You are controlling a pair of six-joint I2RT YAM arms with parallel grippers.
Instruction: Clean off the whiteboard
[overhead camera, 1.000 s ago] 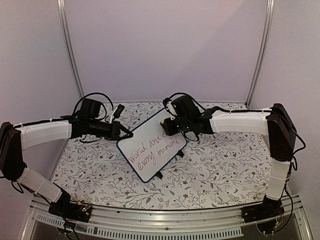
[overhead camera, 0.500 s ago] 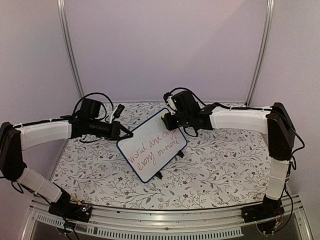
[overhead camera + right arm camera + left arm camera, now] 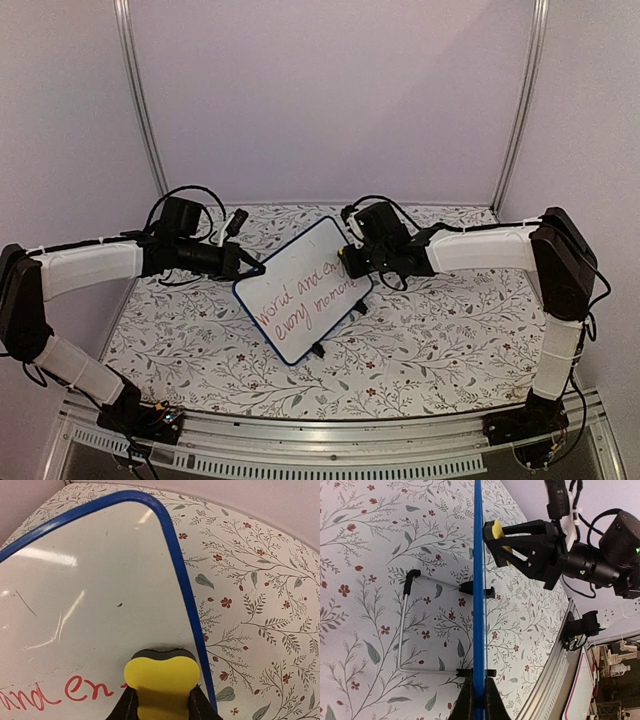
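Note:
The whiteboard (image 3: 305, 288) stands tilted on its black feet mid-table, blue-framed, with red handwriting across its lower half. My left gripper (image 3: 252, 268) is shut on its left edge; in the left wrist view the blue frame (image 3: 478, 595) runs edge-on between my fingers (image 3: 465, 705). My right gripper (image 3: 352, 262) is shut on a yellow eraser (image 3: 161, 676) with a dark felt face, pressed on the board (image 3: 95, 585) near its right edge, just right of the red letters "en". The board above the eraser is wiped, with faint smudges. The eraser also shows in the left wrist view (image 3: 496, 530).
The floral-patterned table top (image 3: 440, 320) surrounds the board. The board's wire stand (image 3: 405, 625) rests on the table behind it. Metal uprights (image 3: 140, 100) and pale walls close the back. An aluminium rail (image 3: 330, 430) runs along the near edge.
My right gripper moved with the eraser from the board's upper right corner down and right along the right edge. The left gripper and the board stayed still.

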